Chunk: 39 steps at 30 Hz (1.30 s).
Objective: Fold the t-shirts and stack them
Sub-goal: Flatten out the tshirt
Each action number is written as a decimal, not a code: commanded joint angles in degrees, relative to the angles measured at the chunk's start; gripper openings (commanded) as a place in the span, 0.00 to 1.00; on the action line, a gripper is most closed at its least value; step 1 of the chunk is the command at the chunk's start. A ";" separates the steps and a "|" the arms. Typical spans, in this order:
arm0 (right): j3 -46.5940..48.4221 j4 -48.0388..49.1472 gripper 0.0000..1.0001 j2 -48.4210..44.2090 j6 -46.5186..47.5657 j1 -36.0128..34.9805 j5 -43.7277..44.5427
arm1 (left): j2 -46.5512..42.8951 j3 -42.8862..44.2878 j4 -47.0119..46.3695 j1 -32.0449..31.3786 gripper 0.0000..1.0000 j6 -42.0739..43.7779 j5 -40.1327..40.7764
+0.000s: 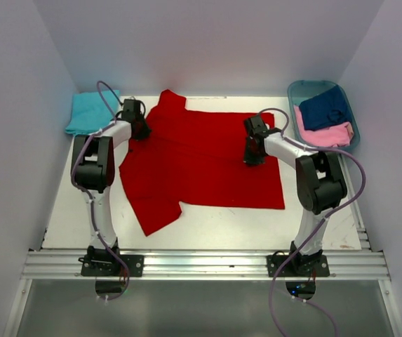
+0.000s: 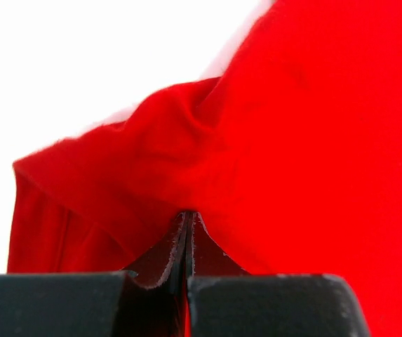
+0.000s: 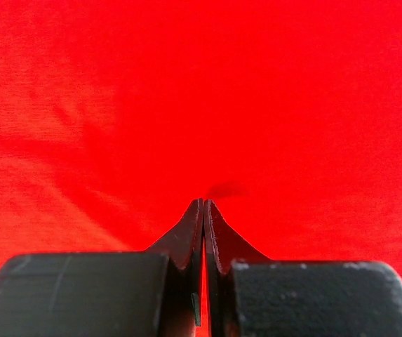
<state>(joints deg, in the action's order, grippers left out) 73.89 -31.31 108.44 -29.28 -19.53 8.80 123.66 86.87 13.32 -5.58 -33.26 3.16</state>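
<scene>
The left hand [image 2: 189,214] is clamped on a raised fold of the red t-shirt [image 1: 201,172]. The right hand [image 3: 204,202] is closed together, touching the same t-shirt, which lies flat on the worktop [image 1: 222,225] beneath it.

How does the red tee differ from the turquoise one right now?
The red tee lies spread open in the middle of the table; the turquoise tee sits folded at the far left corner. Spread out, the red tee covers far more table than the turquoise tee. The left tool and right tool are shut on the red tee; neither holds the turquoise tee. Both are plain single-colour cloth.
</scene>
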 commanded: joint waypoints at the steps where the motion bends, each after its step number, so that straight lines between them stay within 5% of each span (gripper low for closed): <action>1: 2.93 0.80 0.00 0.10 0.98 -0.07 -0.18 | 3.61 1.63 3.21 2.86 0.00 3.37 2.83; 7: -1.63 8.00 0.00 -6.74 1.59 -0.07 -0.80 | -13.32 -13.25 -20.67 3.04 0.00 5.48 -7.28; 10: -5.50 10.65 0.00 -10.70 1.68 -0.07 -0.97 | -25.02 -20.24 -27.56 2.77 0.13 4.70 -7.90; 13: -7.18 9.17 0.03 -13.43 1.59 -0.07 -0.98 | -34.76 -21.65 -20.47 1.55 0.24 4.69 -7.38; 15: -8.32 7.42 0.21 -15.79 1.59 -0.07 -1.06 | -38.38 -23.23 -10.47 -1.17 0.38 6.26 -4.32; 16: -8.67 6.62 0.41 -16.59 1.68 -0.16 -1.06 | -41.27 -23.50 -6.07 -2.58 0.41 6.36 0.57; 20: -10.86 1.96 0.65 -21.07 1.59 -0.51 0.17 | -47.97 -29.37 14.58 -7.50 0.50 3.73 3.00; 27: -15.96 -0.68 0.70 -30.12 1.24 -0.60 0.17 | -63.61 -46.34 27.09 -9.09 0.50 -6.28 -6.93; 39: -21.24 -1.39 0.73 -38.39 1.42 -0.60 -2.38 | -78.83 -43.55 48.54 -11.99 0.67 -12.18 -6.77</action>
<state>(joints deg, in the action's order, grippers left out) 53.76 -32.82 72.88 -27.99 -19.86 7.84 45.65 40.05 55.57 -17.08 -42.54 -2.98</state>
